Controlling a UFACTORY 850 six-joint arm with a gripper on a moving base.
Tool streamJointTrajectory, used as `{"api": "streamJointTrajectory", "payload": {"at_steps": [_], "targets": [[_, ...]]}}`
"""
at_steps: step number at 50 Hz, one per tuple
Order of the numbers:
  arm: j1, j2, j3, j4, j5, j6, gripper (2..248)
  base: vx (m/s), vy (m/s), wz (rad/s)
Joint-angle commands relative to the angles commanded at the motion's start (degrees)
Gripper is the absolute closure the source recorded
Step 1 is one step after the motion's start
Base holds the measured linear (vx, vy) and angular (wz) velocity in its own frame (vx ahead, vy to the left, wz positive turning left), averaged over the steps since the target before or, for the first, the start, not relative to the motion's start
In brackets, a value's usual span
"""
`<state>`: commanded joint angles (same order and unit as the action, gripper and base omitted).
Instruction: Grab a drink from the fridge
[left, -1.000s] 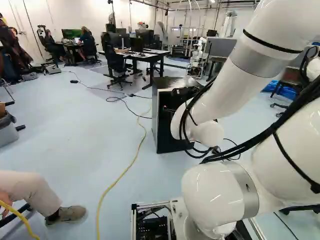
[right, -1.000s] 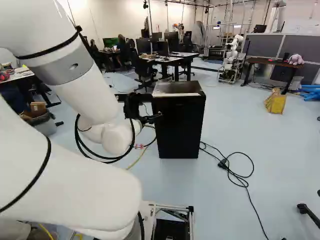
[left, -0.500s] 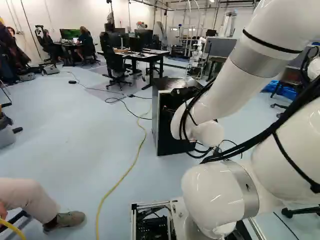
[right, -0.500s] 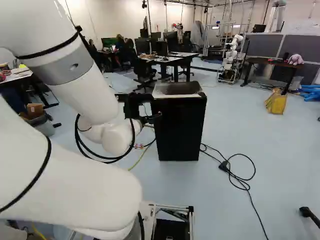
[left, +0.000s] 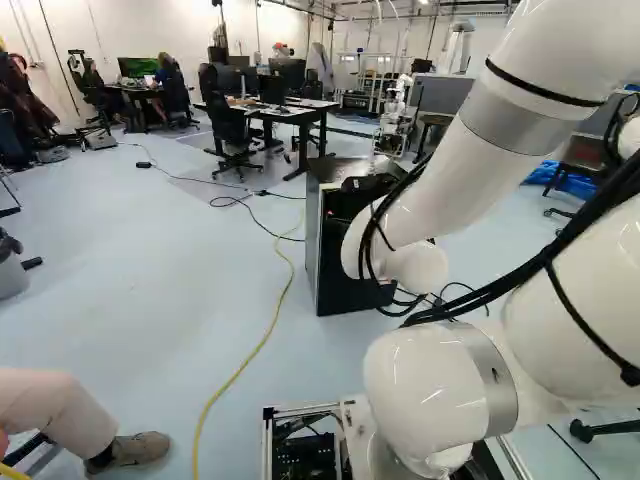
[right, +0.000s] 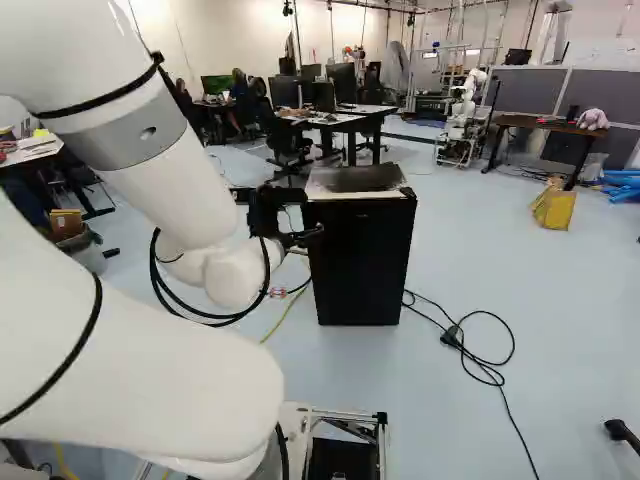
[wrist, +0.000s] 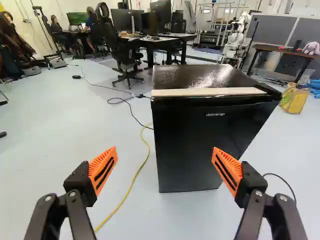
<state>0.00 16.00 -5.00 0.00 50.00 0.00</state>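
Fridge: upright and black, standing on the floor (right: 560, 330) ahead of the arm (right: 170, 190), its door (wrist: 190, 145) facing the arm and looking shut
Top of fridge: dark and shiny, with a pale strip (wrist: 210, 92) along the edge above the door
Drink: hidden from view, so I cannot tell where it sits in the fridge
Hand (right: 300, 238): on the door side of the fridge, toward its left; fingers spread wide, orange pads (wrist: 102, 169) well apart, holding nothing
Fridge from the hand: straight ahead, beyond the fingers, a little toward one of them
Yellow cable (wrist: 131, 186): on the floor, left of the fridge
Black cable (right: 485, 370): loosely looped on the floor, right of the fridge
Table (right: 345, 119): behind the fridge, monitors on it
Office chair (wrist: 125, 50): behind the fridge, to its left
Yellow bag (right: 555, 208): well to the right of the fridge, farther back
Another robot (right: 465, 105): well behind the fridge, to its right
Person's leg (left: 55, 410): left of the fridge and nearer the base
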Motion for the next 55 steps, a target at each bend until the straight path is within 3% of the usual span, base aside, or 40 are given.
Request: {"api": "streamJointTrajectory", "payload": {"at_steps": [55], "targets": [[0.0,0.0,0.0,0.0,0.0,0.0,3,0.048,0.021,-0.008]]}}
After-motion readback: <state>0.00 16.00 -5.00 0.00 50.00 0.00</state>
